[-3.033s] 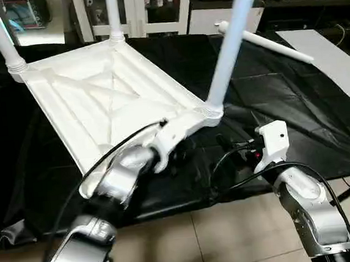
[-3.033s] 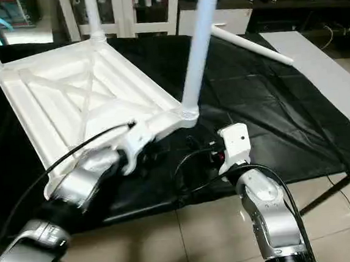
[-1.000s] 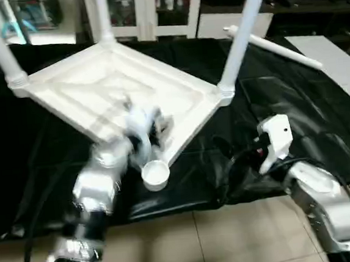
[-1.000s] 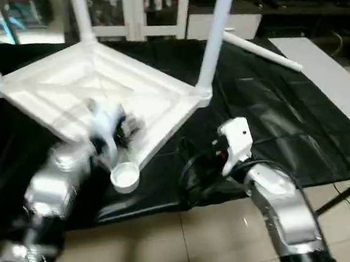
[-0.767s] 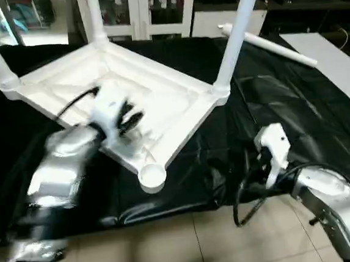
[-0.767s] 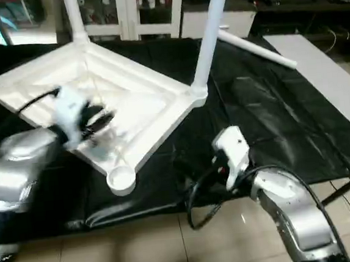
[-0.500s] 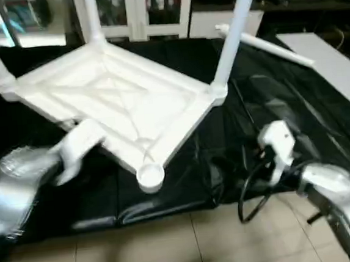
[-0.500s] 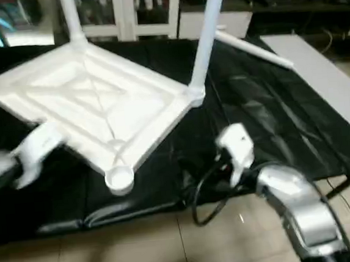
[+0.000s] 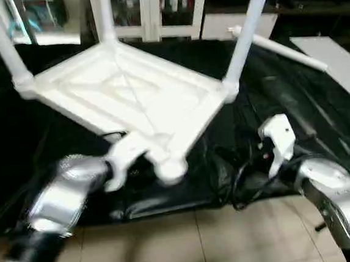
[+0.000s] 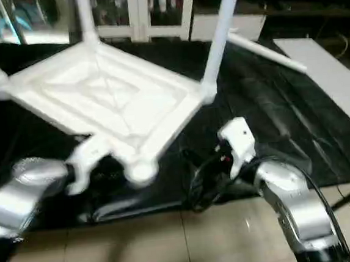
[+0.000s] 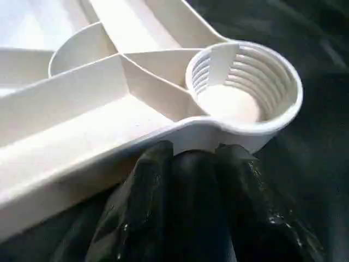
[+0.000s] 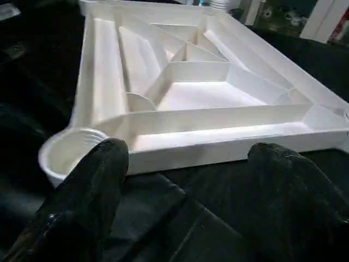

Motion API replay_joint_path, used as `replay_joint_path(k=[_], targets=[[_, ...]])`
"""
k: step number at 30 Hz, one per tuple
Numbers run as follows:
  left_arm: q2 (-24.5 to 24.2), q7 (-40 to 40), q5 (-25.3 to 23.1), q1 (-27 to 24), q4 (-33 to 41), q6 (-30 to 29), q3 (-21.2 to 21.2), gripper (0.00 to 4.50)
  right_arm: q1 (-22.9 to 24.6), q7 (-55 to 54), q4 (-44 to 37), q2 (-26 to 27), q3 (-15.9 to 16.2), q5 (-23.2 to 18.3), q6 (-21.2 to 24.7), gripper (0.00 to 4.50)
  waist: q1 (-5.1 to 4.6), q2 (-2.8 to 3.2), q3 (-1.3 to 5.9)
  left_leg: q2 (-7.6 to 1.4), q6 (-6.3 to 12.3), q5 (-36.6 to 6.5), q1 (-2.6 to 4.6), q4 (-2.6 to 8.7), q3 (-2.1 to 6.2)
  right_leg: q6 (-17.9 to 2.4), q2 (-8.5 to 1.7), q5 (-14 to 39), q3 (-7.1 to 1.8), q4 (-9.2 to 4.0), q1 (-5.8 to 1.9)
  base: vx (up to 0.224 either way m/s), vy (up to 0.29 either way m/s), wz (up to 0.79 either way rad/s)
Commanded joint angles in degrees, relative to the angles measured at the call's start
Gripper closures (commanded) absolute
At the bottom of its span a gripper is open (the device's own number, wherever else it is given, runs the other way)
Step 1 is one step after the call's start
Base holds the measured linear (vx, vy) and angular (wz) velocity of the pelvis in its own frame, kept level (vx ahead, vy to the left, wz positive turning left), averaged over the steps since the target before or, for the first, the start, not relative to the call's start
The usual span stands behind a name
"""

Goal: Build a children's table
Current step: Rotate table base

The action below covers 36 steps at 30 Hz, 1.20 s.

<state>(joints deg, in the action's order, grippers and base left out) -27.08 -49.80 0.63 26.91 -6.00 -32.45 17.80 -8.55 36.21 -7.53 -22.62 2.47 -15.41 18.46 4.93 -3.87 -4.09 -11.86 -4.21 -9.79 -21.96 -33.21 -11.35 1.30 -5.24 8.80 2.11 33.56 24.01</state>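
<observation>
My left gripper is at the tabletop (image 9: 129, 98), its black fingers (image 11: 147, 185) at the outer side of the rim right beside the empty corner socket (image 11: 242, 87). The tabletop is lying ribbed side up on the black-covered worktop (image 9: 320, 112), that socket at the near edge. Three legs (image 9: 246, 33) are standing up from the other corners. A fourth leg (image 9: 278, 48) is lying loose toward the far right corner. My right gripper (image 12: 185, 180) is hovering near the tabletop's right rim, fingers spread wide around nothing.
</observation>
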Motion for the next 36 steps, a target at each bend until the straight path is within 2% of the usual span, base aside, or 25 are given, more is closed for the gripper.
replay_joint_path(k=[1,3,10,11,14,15,16,17,18,19,20,21,23,24,25,27,28,29,30,31,32,33,34,35,36], targets=[[1.84,3.02,-1.70,2.25,-4.47,2.92,0.24,2.83,-0.03,-0.59,0.08,-0.18,-0.76,0.19,-0.05,0.64,-0.25,0.82,3.41,-0.86,-0.66,-14.07,1.24,4.21,0.55,-8.19,-1.70,13.17,-1.60,-3.31,-2.04,0.000,0.000,0.00],[5.71,9.36,-3.58,6.37,-12.89,6.93,-0.71,2.83,0.12,-0.99,-0.21,0.02,-1.09,0.28,-0.05,0.64,-0.19,0.90,3.60,-0.84,-0.59,-14.65,1.35,4.05,0.60,-8.15,-1.78,13.18,-1.51,-3.37,-2.11,0.000,0.000,0.00],[9.35,16.85,-6.28,11.56,-24.53,13.36,-0.65,2.83,1.20,-1.57,-1.24,0.20,-0.82,0.43,-0.08,0.64,-0.16,0.86,3.65,-0.95,-0.14,-14.80,1.06,4.11,0.88,-8.56,-1.88,12.09,-1.33,-3.34,-2.43,0.000,0.000,0.00],[9.71,16.97,-6.41,11.93,-25.75,14.10,-0.55,2.83,1.61,-1.61,-1.81,0.21,-0.79,0.32,0.00,0.64,-0.07,1.62,3.65,-0.91,-0.19,-14.56,1.14,4.10,0.88,-8.90,-1.83,11.41,-1.36,-3.26,-2.34,0.000,0.000,0.00],[11.02,13.08,-2.76,9.70,-21.26,14.20,-2.34,2.83,3.21,-1.60,-4.26,0.32,-1.60,-1.00,0.17,0.64,-0.08,1.70,3.72,-0.98,0.33,-13.45,1.13,3.94,0.77,-11.30,-1.78,6.97,-1.34,-2.85,-2.66,0.000,0.000,0.00],[11.21,11.47,-0.70,7.97,-17.64,14.91,-3.40,2.83,3.54,-1.99,-4.88,0.61,-2.31,-1.60,0.24,0.64,0.06,2.35,3.74,-1.05,0.47,-13.12,1.20,3.93,0.82,-11.90,-1.87,6.24,-1.36,-2.72,-2.71,0.000,0.000,0.00],[11.75,10.29,1.95,6.29,-14.71,16.22,-4.89,2.83,3.81,-2.77,-5.44,1.00,-3.11,-1.99,0.31,0.64,-0.03,2.05,3.65,-1.11,1.09,-12.23,1.00,3.86,0.68,-13.03,-1.88,4.68,-1.39,-2.59,-2.79,0.000,0.000,0.00],[12.60,9.93,4.78,4.78,-12.34,18.21,-6.69,2.83,3.93,-3.75,-5.89,1.48,-3.93,-2.30,0.50,0.64,0.12,2.72,3.72,-1.11,1.21,-12.13,1.18,3.81,0.70,-13.54,-1.92,4.43,-1.39,-2.52,-2.71,0.000,0.000,0.00],[12.60,9.93,4.78,4.78,-12.34,18.21,-6.69,2.83,3.93,-3.75,-5.89,1.48,-3.93,-2.30,0.50,0.64,-0.04,2.45,3.56,-1.14,1.44,-12.81,0.96,3.85,0.57,-14.26,-1.96,4.60,-1.40,-2.68,-2.79,0.000,0.000,0.00],[14.39,11.74,8.63,2.35,-8.72,19.98,-9.99,2.83,4.21,-5.35,-6.37,2.25,-4.94,-2.32,0.36,0.64,0.06,2.86,3.70,-1.20,1.28,-13.39,1.25,3.77,0.55,-14.54,-1.91,5.11,-1.37,-2.66,-2.76,0.000,0.000,0.00],[14.89,12.37,9.58,1.76,-7.90,20.39,-10.86,2.83,4.28,-5.76,-6.47,2.44,-5.17,-2.29,0.31,0.64,-0.04,2.76,3.51,-1.19,1.41,-14.21,1.09,3.87,0.51,-14.35,-1.89,6.44,-1.36,-2.86,-2.79,0.000,0.000,0.00],[16.17,16.04,10.67,-0.44,-4.92,20.05,-13.27,2.83,4.47,-8.09,-6.78,3.32,-5.95,-1.32,-0.20,0.64,0.02,3.38,3.99,-1.20,1.25,-14.46,1.26,3.81,0.57,-14.17,-1.89,7.07,-1.33,-2.76,-2.94,0.000,0.000,0.00],[19.92,25.37,11.77,-4.73,0.23,19.80,-19.15,2.83,4.16,-15.79,-7.55,6.89,-8.56,-0.15,1.71,0.64,-0.60,2.91,3.71,-1.25,1.26,-14.67,0.81,3.91,0.50,-13.81,-1.73,7.65,-1.23,-3.08,-2.93,0.000,0.000,0.00],[21.59,28.41,11.73,-6.90,2.21,21.02,-21.22,2.83,4.58,-18.52,-7.92,8.37,-9.37,0.31,1.54,0.64,-0.66,3.08,4.21,-1.13,1.11,-14.97,1.05,3.77,0.48,-12.75,-1.83,10.24,-1.25,-3.23,-3.03,0.000,0.000,0.00],[21.98,31.66,9.37,-8.65,3.42,23.26,-21.82,2.83,4.83,-19.56,-8.51,9.00,-9.24,1.01,1.04,0.64,-0.98,2.81,4.22,-1.00,1.23,-15.61,0.94,3.78,0.42,-11.20,-1.70,13.73,-1.20,-3.73,-2.96,0.000,0.000,0.00],[22.20,34.09,7.56,-10.51,4.90,23.24,-22.42,2.83,4.87,-20.93,-8.94,9.47,-8.71,2.84,-0.12,0.64,-1.22,3.12,4.24,-1.05,0.68,-16.52,0.94,3.89,0.67,-8.12,-1.63,18.03,-1.20,-4.05,-2.72,0.000,0.000,0.00],[22.52,37.32,4.58,-12.92,6.41,22.78,-22.39,2.83,4.55,-23.72,-8.67,10.69,-8.27,5.16,-0.80,0.64,-1.06,1.99,3.91,0.09,3.69,-15.53,-2.36,5.07,2.77,-6.47,-2.51,18.46,1.26,-3.40,-4.91,0.000,0.000,0.00],[22.57,38.74,2.67,-13.72,6.38,22.82,-21.53,2.83,4.15,-25.33,-7.75,11.49,-8.10,6.24,-1.36,0.64,-1.58,3.63,4.06,-0.22,4.50,-15.66,-1.93,5.55,3.32,-6.21,-2.15,18.70,2.25,-3.55,-4.73,0.000,0.000,0.00],[22.57,38.96,2.35,-13.84,6.35,22.82,-21.37,2.83,4.07,-25.60,-7.58,11.63,-8.07,6.42,-1.46,0.64,-2.70,4.33,3.94,-0.52,4.69,-17.85,-1.60,5.38,5.22,-7.03,-1.70,16.82,3.36,-3.50,-4.36,-0.006,-0.039,0.46],[23.59,42.08,-0.47,-13.67,5.43,23.69,-19.61,2.83,2.75,-26.85,-5.28,12.39,-7.44,7.13,-2.21,0.64,-3.48,4.46,3.78,-1.95,3.52,-22.36,-1.10,5.89,7.51,-9.61,-0.77,13.61,4.30,-3.04,-4.34,0.005,-0.066,0.55],[24.31,43.11,-0.80,-13.41,5.25,23.56,-19.26,2.83,2.19,-26.93,-4.53,12.51,-7.13,7.24,-2.43,0.64,-3.95,5.80,3.72,-3.17,3.38,-27.10,-0.72,7.01,10.51,-11.75,0.29,11.88,5.19,-0.86,-4.49,0.005,-0.066,0.55],[24.31,43.11,-0.80,-13.41,5.25,23.56,-19.26,2.83,2.19,-26.93,-4.53,12.51,-7.13,7.24,-2.43,0.64,-4.10,6.22,3.33,-4.23,3.56,-30.65,0.00,7.95,12.16,-12.84,0.98,11.90,5.34,0.61,-3.82,-0.023,-0.097,0.56],[25.43,44.67,-1.13,-13.00,5.26,23.14,-18.93,2.83,1.13,-26.92,-3.42,12.74,-6.89,7.18,-2.48,0.64,-4.61,6.21,3.09,-5.31,4.76,-32.84,1.05,8.75,15.33,-14.47,1.69,12.61,4.82,3.65,-2.80,-0.010,-0.138,0.65],[25.95,45.14,-1.40,-12.94,5.37,23.12,-18.54,2.83,0.30,-26.81,-2.51,12.72,-6.75,7.31,-2.62,0.64,-4.25,5.86,3.05,-4.58,6.02,-32.96,0.88,9.07,16.72,-15.41,1.75,13.01,3.69,5.20,-2.44,-0.010,-0.138,0.65],[26.16,46.09,-2.35,-12.97,5.49,23.31,-17.88,2.83,-0.46,-26.75,-1.73,12.59,-6.57,7.45,-2.73,0.64,-4.01,5.40,2.73,-3.65,5.93,-33.39,-0.09,9.67,16.41,-16.13,1.64,13.28,3.40,5.39,-2.79,-0.013,-0.189,0.73]])
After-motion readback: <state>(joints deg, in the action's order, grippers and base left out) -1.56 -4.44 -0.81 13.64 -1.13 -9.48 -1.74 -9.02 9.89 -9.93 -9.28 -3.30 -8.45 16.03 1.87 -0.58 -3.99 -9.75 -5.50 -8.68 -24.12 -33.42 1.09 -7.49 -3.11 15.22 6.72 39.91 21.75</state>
